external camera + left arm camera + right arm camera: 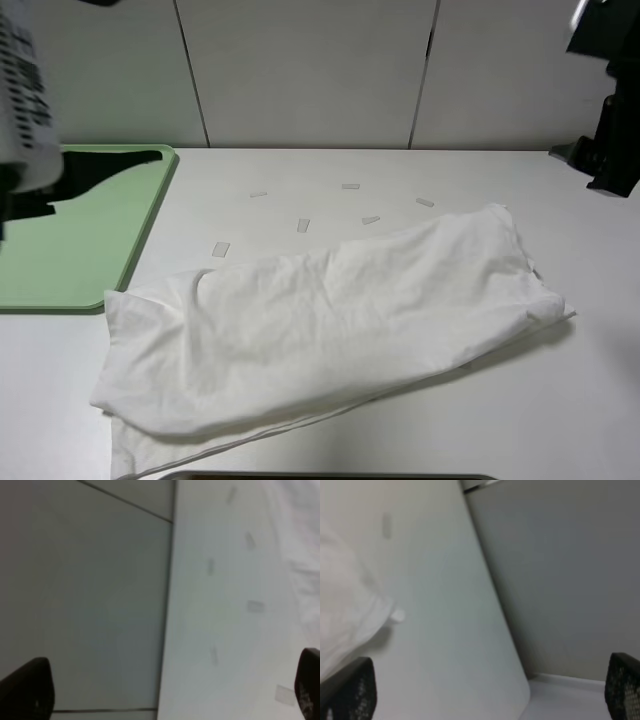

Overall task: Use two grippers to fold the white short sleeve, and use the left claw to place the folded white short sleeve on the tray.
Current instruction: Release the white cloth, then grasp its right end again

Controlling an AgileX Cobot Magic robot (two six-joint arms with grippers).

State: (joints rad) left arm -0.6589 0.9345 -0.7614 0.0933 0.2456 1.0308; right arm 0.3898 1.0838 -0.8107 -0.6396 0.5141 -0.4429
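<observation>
White short sleeve (330, 320) apart from left end effector (167, 687).

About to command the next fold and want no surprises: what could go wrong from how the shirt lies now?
The white short sleeve is a long, loose bundle, seemingly bigger than the tray; placed like this it would likely overhang. At its near left corner a lower layer pokes out, so the open left claw might pinch one layer only and pull the fold apart.
</observation>
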